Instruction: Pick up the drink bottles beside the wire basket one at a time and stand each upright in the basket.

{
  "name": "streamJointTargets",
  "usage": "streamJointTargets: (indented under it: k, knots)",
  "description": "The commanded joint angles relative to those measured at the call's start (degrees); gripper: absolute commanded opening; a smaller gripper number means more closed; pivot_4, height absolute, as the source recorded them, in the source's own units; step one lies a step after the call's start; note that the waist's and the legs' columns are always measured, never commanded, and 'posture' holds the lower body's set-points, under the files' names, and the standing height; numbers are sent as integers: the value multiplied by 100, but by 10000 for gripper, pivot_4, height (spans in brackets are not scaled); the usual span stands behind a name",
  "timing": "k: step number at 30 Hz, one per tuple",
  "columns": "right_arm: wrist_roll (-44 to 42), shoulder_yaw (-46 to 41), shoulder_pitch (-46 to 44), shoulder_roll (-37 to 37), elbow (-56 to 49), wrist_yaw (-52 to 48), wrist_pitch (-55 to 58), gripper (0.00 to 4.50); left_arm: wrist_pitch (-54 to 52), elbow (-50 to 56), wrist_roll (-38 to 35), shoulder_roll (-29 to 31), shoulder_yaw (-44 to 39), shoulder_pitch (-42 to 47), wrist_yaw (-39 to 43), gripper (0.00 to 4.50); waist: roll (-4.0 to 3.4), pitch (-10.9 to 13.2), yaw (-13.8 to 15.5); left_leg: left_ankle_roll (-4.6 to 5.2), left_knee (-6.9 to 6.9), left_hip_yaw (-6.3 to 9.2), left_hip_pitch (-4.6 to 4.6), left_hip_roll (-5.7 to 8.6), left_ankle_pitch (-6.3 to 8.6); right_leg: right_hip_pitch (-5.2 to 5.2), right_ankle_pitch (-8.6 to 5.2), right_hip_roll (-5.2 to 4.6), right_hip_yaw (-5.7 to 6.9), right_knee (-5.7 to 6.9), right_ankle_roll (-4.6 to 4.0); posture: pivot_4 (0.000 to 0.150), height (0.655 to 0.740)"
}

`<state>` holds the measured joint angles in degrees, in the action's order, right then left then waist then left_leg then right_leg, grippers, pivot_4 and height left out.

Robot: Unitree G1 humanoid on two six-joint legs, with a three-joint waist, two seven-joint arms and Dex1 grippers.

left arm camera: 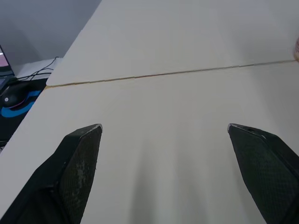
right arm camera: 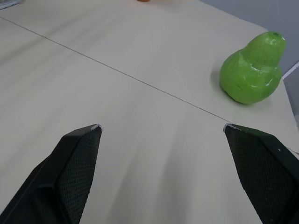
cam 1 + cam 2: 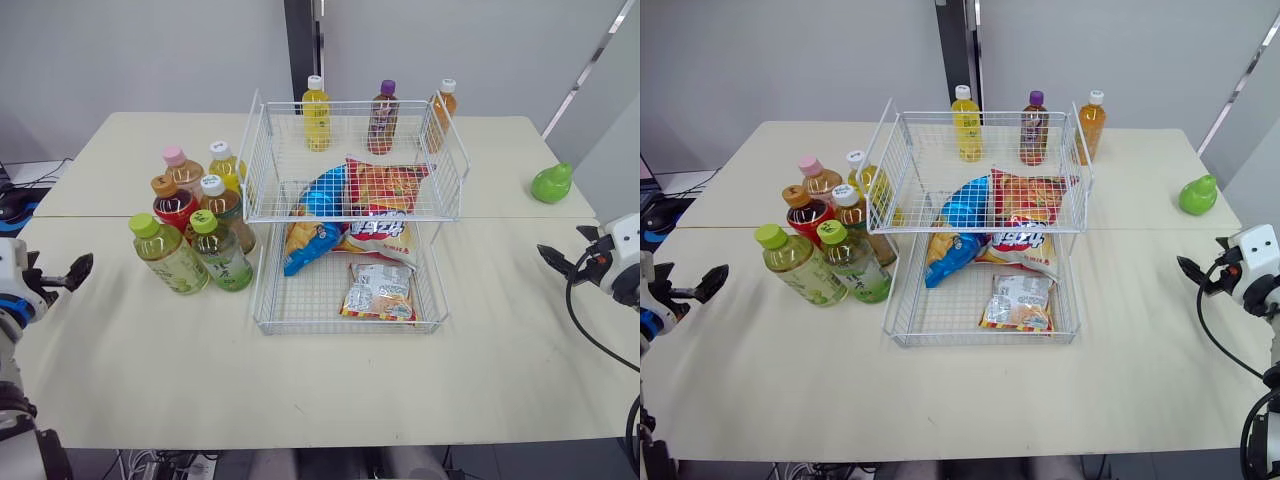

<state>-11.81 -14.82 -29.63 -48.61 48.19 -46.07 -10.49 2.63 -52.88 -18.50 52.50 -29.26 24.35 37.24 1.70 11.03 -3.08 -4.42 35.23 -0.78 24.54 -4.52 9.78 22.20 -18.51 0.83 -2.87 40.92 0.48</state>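
- Overlap hides much of the cluster of six plastic drink bottles. The front two cover the lower halves of those behind, and the yellow bottle with a white cap sits partly behind mesh.
- Labels on them are too small to read.
- The cluster stands upright on the cream table, just beside the two-tier white wire basket, on the robot's left of it.
- In front are two green bottles with lime caps. Behind them are a red-labelled bottle with a brown cap, an amber bottle with a white cap and a pink-capped bottle.
- Three more stand upright on the table behind the basket: a yellow bottle, a dark bottle with a purple cap and an orange bottle.
- Crumpled blue and red snack bags overlap in the basket, and which tier carries each is unclear. A small silver packet lies flat on the lower tier.
- The left gripper has its black fingers spread wide over bare table with nothing between them, well apart from the bottles.
- The right gripper is equally wide and empty, near a glossy green pear-shaped object.
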Motion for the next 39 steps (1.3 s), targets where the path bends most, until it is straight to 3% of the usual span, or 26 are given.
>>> streamJointTargets:
  k: [1,4,8,12,18,21,27,34,37,39]
  knots:
    - [-510,-389,-381,-36,-824,40,390,45000,-62,-52,-270,97,-338,210,-225,44804,-1,0,-17,0,0,-1,0,0,0,0,0,0,-2,1,0,1500,7400]
    - [-1140,-607,-748,49,-1886,74,1070,45000,22,-198,-217,34,-310,256,-353,44804,-3,2,-41,0,-1,-14,-10,1,0,2,0,1,-18,9,0,1500,7400]
    - [-2025,-116,-1468,133,-4025,-259,2465,45000,42,-181,-191,-89,-234,342,-362,44804,-5,2,-33,0,-5,-19,-13,-4,0,5,0,5,-25,12,0,1500,7400]
    - [-3278,193,-2138,408,-5473,-150,3947,45000,54,-227,-186,-145,-234,420,-372,44804,9,-5,12,0,-5,-6,-6,-9,0,6,0,8,-9,8,0,1500,7400]
    - [-4814,571,-2267,1110,-6699,153,5252,45000,63,-54,-239,-139,-291,263,-369,44804,18,-11,110,0,-1,12,15,-5,0,7,1,-3,15,-2,-1,1500,7400]
    - [-4722,802,-2071,1235,-6906,-54,5271,45000,1,295,-322,-153,-376,-43,-330,44804,22,-13,133,0,-1,17,19,-6,0,8,1,-3,21,-3,-1,1500,7400]
    - [-4166,1045,-1881,1158,-6859,-602,4916,45000,-1196,2426,-1463,-195,-1227,-1439,433,44804,30,-17,119,0,-1,23,21,-10,0,11,-1,-5,27,-2,-4,1500,7400]
    - [-4091,982,-1960,1147,-6815,-746,4903,45000,-3306,6216,-3145,-456,-2793,-3961,750,44804,33,-18,19,0,-3,33,17,-25,0,10,-5,-13,31,0,-11,1500,7400]
    - [-4095,1028,-1996,1163,-6838,-819,4903,45000,-3581,7244,-3396,-774,-2838,-4469,477,44804,32,-18,28,0,-3,32,10,-17,0,4,-6,-19,27,0,-10,1500,7400]
    - [-4187,1042,-1999,1226,-6889,-771,4977,45000,-3530,7488,-3262,-900,-2529,-4266,123,44804,33,-19,75,1,-2,34,6,-12,-1,0,-7,-19,28,-1,-10,1500,7400]
